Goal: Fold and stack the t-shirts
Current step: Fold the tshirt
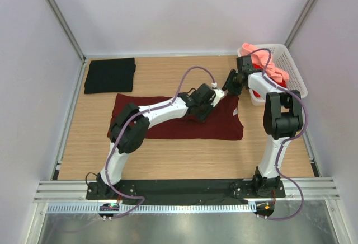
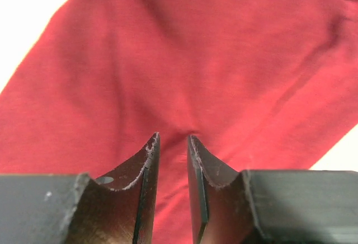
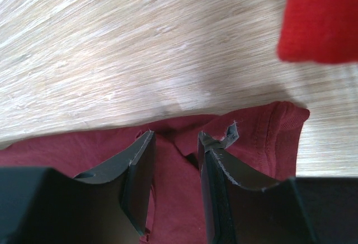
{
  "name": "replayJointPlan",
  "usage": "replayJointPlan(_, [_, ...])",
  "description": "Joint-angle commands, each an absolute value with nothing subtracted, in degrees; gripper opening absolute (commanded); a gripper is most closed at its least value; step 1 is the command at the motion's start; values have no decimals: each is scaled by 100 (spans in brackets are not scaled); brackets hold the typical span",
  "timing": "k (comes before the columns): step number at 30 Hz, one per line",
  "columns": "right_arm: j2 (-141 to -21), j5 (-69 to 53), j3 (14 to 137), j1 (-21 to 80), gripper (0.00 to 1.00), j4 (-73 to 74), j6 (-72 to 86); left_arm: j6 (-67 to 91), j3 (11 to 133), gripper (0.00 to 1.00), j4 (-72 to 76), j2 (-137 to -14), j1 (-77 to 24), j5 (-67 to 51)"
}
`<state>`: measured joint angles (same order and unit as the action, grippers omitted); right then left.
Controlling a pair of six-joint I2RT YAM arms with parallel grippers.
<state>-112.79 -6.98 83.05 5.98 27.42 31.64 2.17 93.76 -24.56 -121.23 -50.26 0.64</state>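
Note:
The dark maroon t-shirt (image 1: 179, 122) lies spread flat on the middle of the table. My left gripper (image 1: 204, 111) is down on its upper right part. In the left wrist view the jaws (image 2: 173, 136) stand narrowly apart with puckered maroon cloth (image 2: 184, 59) below their tips. My right gripper (image 1: 228, 87) is at the shirt's far right edge. Its jaws (image 3: 176, 135) are open over bunched cloth next to a stitched hem (image 3: 277, 129). A folded black t-shirt (image 1: 110, 75) lies at the back left. The salmon pink t-shirt (image 1: 267, 64) and bright red t-shirt (image 1: 256, 94) are in the basket.
The white lattice basket (image 1: 293, 70) stands at the back right, close beside my right arm. Red cloth (image 3: 319, 17) hangs into the top right of the right wrist view. Bare wooden table (image 1: 168, 154) lies in front of the maroon shirt.

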Motion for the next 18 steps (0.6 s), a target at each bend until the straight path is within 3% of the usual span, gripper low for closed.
replayJointPlan(1, [-11154, -677, 8464, 615, 43, 2698, 3190, 88, 9598, 28, -2602, -11856, -5194, -44])
replayJointPlan(18, [-11057, -633, 8402, 615, 43, 2716, 3111, 105, 9729, 20, -2610, -12278, -5194, -35])
